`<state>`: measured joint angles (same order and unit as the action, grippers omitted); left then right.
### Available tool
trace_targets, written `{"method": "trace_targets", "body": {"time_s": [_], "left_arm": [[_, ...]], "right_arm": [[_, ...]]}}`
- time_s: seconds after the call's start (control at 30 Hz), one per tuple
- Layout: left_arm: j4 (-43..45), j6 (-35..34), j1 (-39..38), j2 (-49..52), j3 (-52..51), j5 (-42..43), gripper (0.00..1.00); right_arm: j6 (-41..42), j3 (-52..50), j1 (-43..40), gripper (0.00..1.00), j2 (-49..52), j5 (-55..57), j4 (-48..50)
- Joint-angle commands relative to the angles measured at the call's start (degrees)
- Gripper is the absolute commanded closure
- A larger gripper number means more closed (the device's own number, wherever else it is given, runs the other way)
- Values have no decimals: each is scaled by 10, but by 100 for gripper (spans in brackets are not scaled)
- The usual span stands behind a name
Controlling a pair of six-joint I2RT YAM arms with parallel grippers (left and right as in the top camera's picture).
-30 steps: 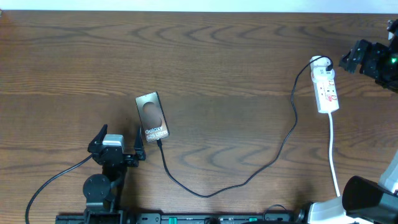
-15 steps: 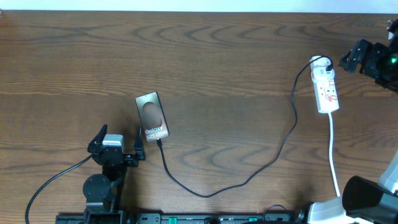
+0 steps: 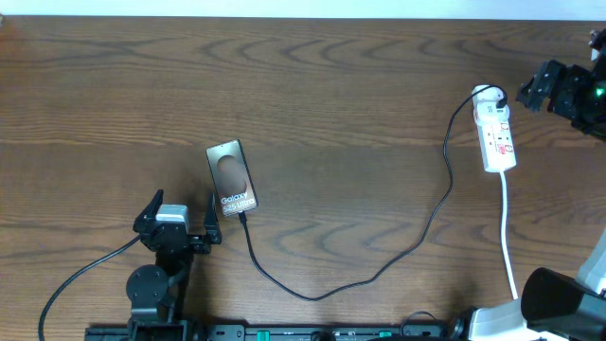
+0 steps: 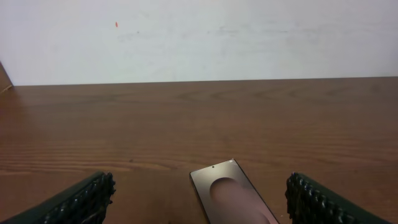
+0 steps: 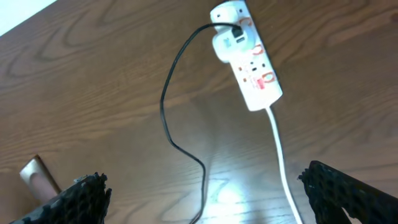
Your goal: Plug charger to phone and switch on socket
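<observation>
Wood tabletop (image 3: 331,95): thin black charger cable (image 3: 312,297) looks seated in near end of flat silver-grey phone (image 3: 232,176). Far right of phone, white oblong power-strip socket (image 3: 495,133): switch probably left for you to flip. Both wide open, empty: left gripper (image 3: 182,210) beside phone, right gripper (image 5: 205,182) far right of it.
</observation>
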<state>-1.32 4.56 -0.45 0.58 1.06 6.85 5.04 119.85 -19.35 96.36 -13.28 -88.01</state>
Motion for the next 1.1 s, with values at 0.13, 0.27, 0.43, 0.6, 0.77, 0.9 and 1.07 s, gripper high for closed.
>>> {"method": "trace_targets", "body": {"time_s": [0.13, 0.27, 0.43, 0.6, 0.77, 0.9, 1.07], "left_arm": [[-23, 8, -1, -3, -8, -5, 10], [-23, 8, -1, -3, -8, -5, 10], [-23, 8, -1, -3, -8, -5, 9], [-23, 8, -1, -3, -8, -5, 10], [-23, 8, -1, -3, -8, -5, 10], [-23, 8, -1, -3, -8, -5, 10], [-23, 8, -1, -3, -8, -5, 10]], "right_arm": [[-15, 4, 3, 1, -5, 24, 3], [11, 2, 6, 1, -5, 22, 33], [33, -68, 47, 1, -35, 22, 135], [33, -227, 101, 1, -106, 22, 291], [33, -406, 152, 1, -186, 22, 465], [32, -557, 191, 1, -256, 23, 638], [31, -733, 219, 1, -347, 24, 845]]}}
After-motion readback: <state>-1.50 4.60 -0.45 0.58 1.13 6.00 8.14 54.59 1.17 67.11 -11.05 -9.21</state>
